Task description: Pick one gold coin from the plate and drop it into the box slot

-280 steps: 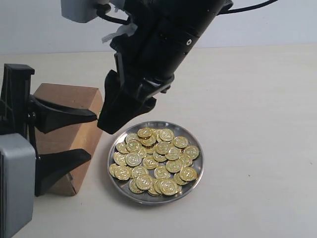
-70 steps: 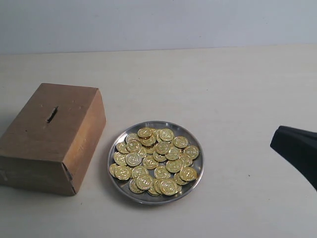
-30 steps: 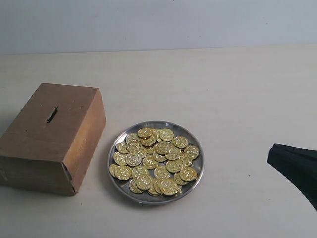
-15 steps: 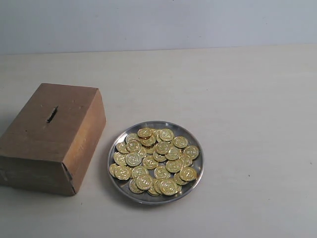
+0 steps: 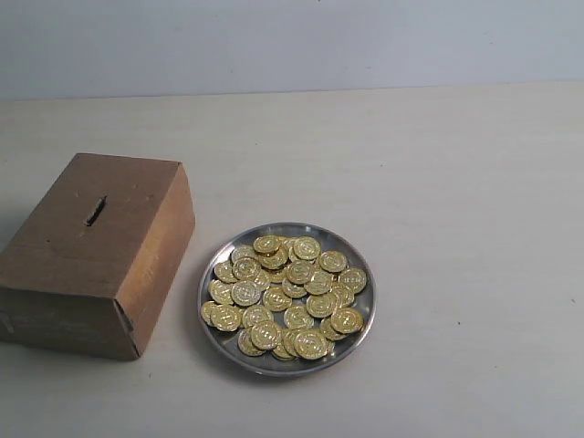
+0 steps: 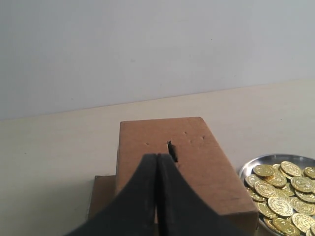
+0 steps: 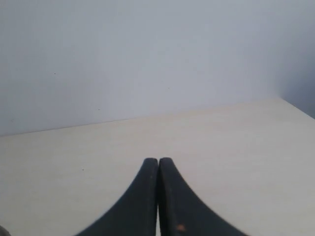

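The silver plate [image 5: 359, 327] lies at the table's middle front, heaped with several gold coins [image 5: 287, 294]. Left of it stands the brown cardboard box [image 5: 82, 265], its dark slot [image 5: 95, 211] cut in the top face. Neither arm appears in the exterior view. In the left wrist view my left gripper [image 6: 157, 157] is shut and empty, its tips in line with the box [image 6: 197, 162] just short of the slot [image 6: 172, 150]; the plate [image 6: 244, 171] of coins [image 6: 283, 189] shows at the edge. My right gripper [image 7: 158, 161] is shut and empty over bare table.
A pale wall [image 5: 292, 41] backs the beige table [image 5: 456, 182]. A brown flap or card [image 6: 101, 196] lies beside the box in the left wrist view.
The right gripper, visible at the exterior view's right edge earlier, has withdrawn out of that view. Box, plate and coins have not moved.
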